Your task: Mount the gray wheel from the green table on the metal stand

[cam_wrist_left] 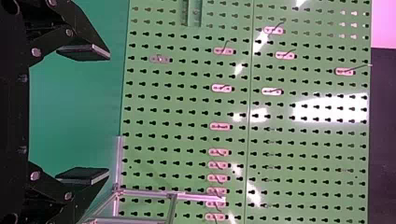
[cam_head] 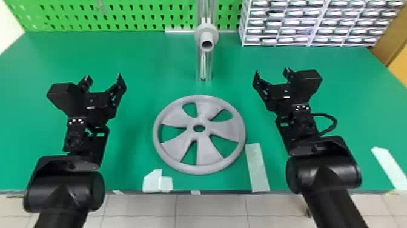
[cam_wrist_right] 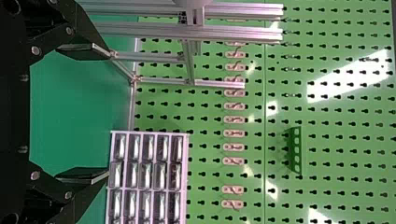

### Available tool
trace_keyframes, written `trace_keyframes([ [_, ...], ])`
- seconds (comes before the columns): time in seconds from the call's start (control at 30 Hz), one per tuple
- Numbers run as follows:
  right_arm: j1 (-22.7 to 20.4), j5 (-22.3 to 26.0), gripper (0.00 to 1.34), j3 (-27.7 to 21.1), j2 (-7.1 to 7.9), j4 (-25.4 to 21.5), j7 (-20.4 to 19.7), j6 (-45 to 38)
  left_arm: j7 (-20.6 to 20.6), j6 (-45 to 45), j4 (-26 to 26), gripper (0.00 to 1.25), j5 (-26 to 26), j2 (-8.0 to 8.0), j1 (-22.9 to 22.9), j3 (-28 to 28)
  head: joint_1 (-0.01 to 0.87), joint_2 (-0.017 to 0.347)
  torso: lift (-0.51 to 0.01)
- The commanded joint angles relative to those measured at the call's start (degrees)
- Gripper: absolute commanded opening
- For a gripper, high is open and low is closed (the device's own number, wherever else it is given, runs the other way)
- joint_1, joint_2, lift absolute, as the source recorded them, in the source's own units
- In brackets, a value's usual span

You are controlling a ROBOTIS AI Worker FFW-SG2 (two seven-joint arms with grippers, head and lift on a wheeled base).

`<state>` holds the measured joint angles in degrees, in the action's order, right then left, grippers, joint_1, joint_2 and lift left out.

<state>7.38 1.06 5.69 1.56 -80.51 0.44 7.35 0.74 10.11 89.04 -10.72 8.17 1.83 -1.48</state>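
head view | left gripper [cam_head: 103, 79], right gripper [cam_head: 272, 72] | both spread wide, empty

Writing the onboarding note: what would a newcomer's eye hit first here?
Probably the big gray wheel, flat on the green table between the open left gripper and open right gripper. Next, the metal stand behind it with its gray hub, then the drawer rack at back right.
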Motion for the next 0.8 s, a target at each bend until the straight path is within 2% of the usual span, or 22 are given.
trace_keyframes([
  [0.0,0.0,-0.01,0.95,0.11,0.11,0.0,0.0,-0.05,0.05,0.0,0.09,0.87,0.0,0.0,0.01,0.08,0.867,0.052,-0.1],
  [0.43,0.0,0.08,0.95,0.11,0.02,0.0,0.0,-0.14,0.05,0.0,0.09,0.87,0.0,0.0,0.01,0.08,0.867,0.052,-0.1],
  [0.77,0.44,1.05,0.95,0.28,0.2,-0.97,0.0,-4.1,0.05,0.0,0.09,0.87,0.0,0.0,0.1,-0.19,0.867,0.052,-0.1],
])
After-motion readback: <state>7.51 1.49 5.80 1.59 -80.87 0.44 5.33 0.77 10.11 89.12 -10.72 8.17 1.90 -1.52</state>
